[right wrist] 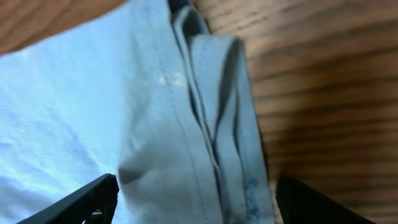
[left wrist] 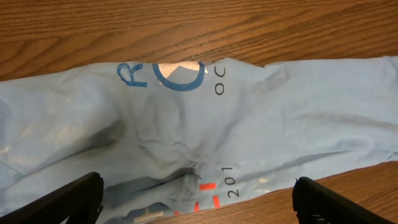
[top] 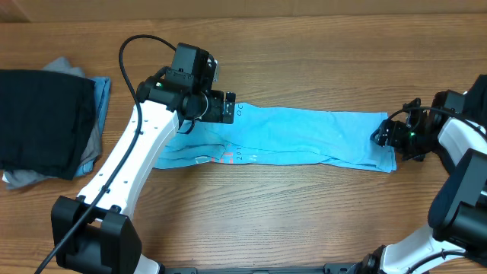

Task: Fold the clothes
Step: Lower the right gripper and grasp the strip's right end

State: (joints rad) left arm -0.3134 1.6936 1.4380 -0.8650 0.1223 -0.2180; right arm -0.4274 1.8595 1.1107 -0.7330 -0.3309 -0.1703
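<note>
The light sky-blue T-shirt (top: 304, 137) lies flat on the wooden table as a long folded strip, with blue lettering and red and dark print near its left part (left wrist: 186, 78). My left gripper (top: 228, 108) hovers over the shirt's left upper edge, and its fingers (left wrist: 198, 199) are wide open with nothing in them. My right gripper (top: 385, 135) is at the shirt's right end. Its fingers (right wrist: 196, 199) are open and straddle the layered hem (right wrist: 217, 124) there, not closed on it.
A stack of other clothes sits at the far left: a black shirt (top: 42, 114) on top, with grey (top: 23, 179) and blue (top: 101, 91) ones showing beneath. Bare wooden table (top: 304, 213) lies in front of and behind the blue shirt.
</note>
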